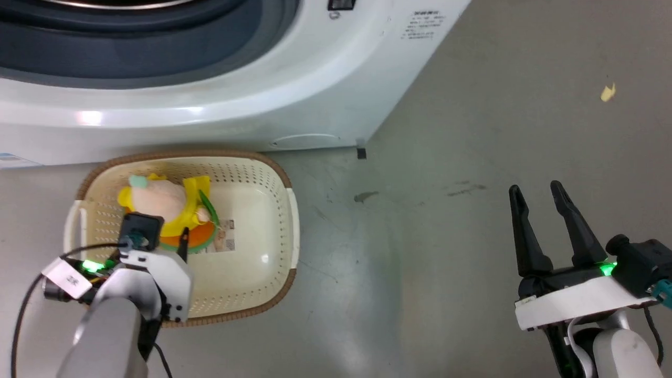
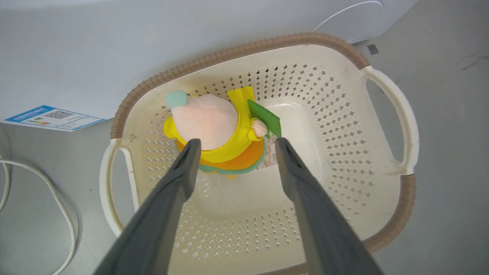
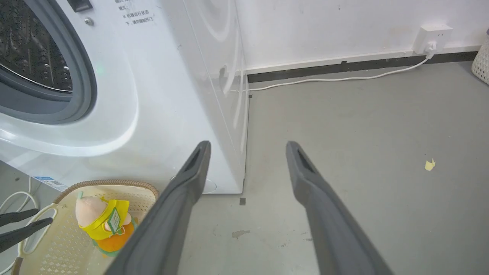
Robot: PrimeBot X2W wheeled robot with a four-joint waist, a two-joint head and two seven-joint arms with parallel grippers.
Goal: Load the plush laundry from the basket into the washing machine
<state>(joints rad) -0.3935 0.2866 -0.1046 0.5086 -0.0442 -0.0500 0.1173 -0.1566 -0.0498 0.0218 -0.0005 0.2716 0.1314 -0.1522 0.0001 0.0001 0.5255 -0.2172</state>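
Left wrist view is catching the left gripper (image 2: 237, 147) hovering, fingers spread wide, over the plush doll (image 2: 208, 122) lying inside the cream perforated basket (image 2: 324, 114) on the floor (image 2: 450, 152) in front of the white washing machine (image 1: 315, 89), while the right gripper (image 1: 535, 187) is hanging open well apart.
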